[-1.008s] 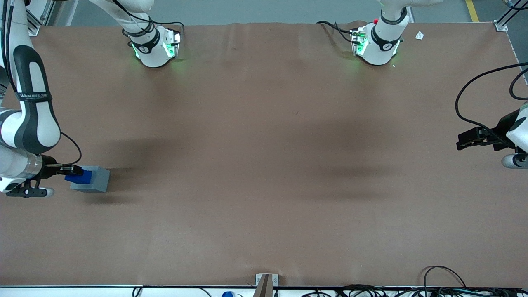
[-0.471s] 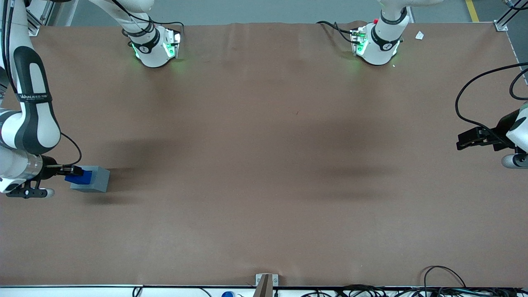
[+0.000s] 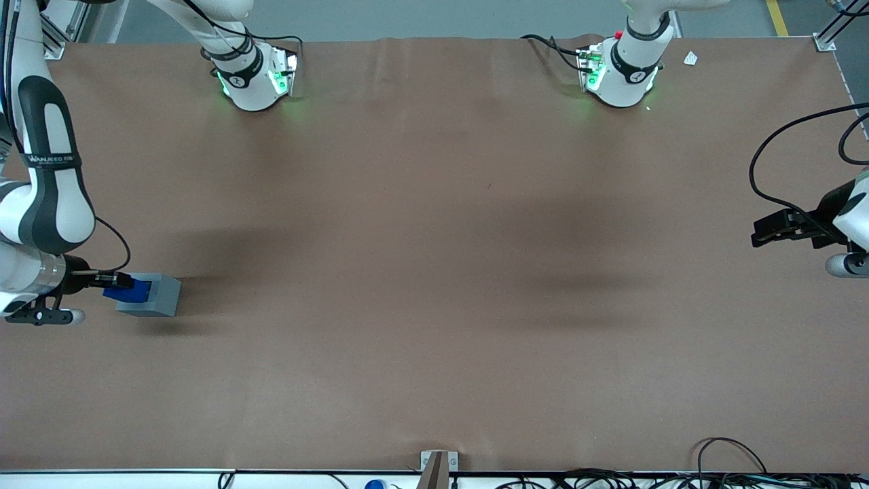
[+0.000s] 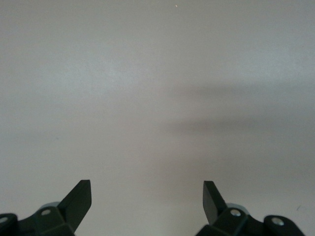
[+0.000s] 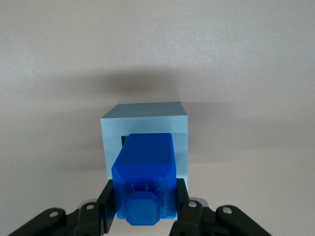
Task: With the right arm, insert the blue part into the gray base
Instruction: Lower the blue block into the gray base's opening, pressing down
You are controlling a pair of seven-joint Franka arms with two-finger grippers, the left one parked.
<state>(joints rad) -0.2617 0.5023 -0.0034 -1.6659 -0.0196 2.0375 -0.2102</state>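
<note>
The gripper (image 5: 144, 196) pinches the blue part (image 5: 145, 169) by its two sides, stud end toward the wrist, so the plain end points down at the gray base (image 5: 145, 130). The part sits in the base's recess, at the working arm's end of the table (image 3: 434, 272). From the wrist view it looks roughly lined up and already in the recess, which I judge leaves the release to do.

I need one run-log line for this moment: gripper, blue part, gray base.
gripper: shut on blue part | blue part: held in gray base recess | gray base: on table, toward working arm's end
</note>
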